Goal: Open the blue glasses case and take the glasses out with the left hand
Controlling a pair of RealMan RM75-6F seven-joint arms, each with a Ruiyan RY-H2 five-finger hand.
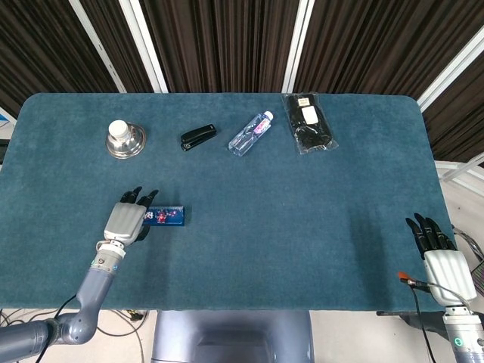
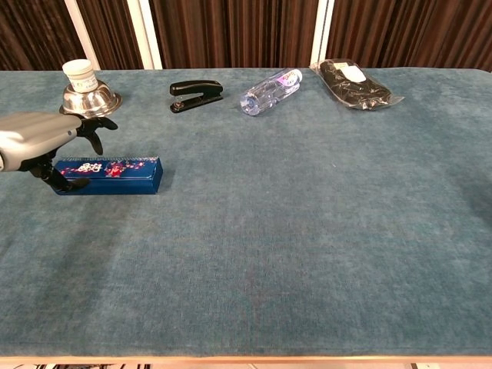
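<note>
The blue glasses case (image 1: 165, 216) (image 2: 115, 174) lies closed and flat on the table's left front, long side left to right. My left hand (image 1: 127, 221) (image 2: 42, 138) hovers over the case's left end with fingers spread and its thumb hanging in front of the case; in the head view it hides that end. I cannot tell whether it touches the case. My right hand (image 1: 442, 255) hovers over the table's front right edge with fingers straight and nothing in it. It does not show in the chest view. No glasses are visible.
Along the back stand an upside-down metal bowl (image 1: 125, 140) (image 2: 90, 98) with a white jar on it, a black stapler (image 1: 198, 137) (image 2: 195, 95), a lying water bottle (image 1: 250, 133) (image 2: 270, 90) and a black bagged item (image 1: 308, 122) (image 2: 354, 84).
</note>
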